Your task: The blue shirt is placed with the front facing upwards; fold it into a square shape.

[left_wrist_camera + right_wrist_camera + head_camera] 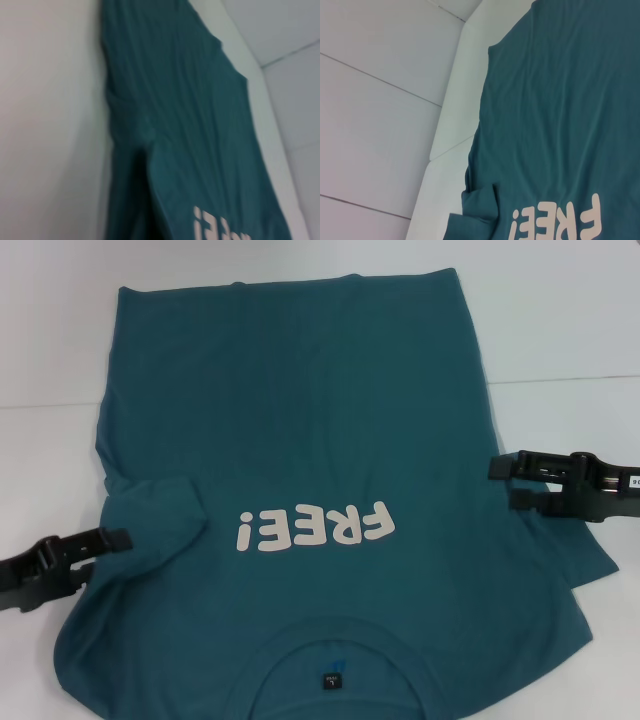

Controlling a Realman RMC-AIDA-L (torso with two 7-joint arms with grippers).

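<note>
The shirt (300,470) lies front up on the white table (560,330), its collar at the edge nearest the robot and its hem at the far end, so the white "FREE!" lettering (312,528) reads upside down in the head view.

At the far left, the left gripper (115,543) hovers over the table beside the shirt's left edge, level with the lettering. Its two black fingers lie close together with only a thin gap between them, and no cloth is between them. Just beside it, the left sleeve (150,515) is folded inward onto the chest, its edge reaching toward the exclamation mark. The left wrist view shows that long side of the shirt (185,115) running along the bare table (50,125), with the folded sleeve making a dark crease near the lettering.

In the middle, the body of the shirt is spread flat with light wrinkles. A small black neck label (331,679) sits inside the collar at the near edge.

On the right, the right sleeve (585,555) is spread out on the table. The right gripper (505,483) is above it, at the shirt's right edge and a little farther off than the lettering. Its fingers stand apart, one above the other, holding nothing. The right wrist view shows the shirt (560,115), the lettering and the white table (395,100).
</note>
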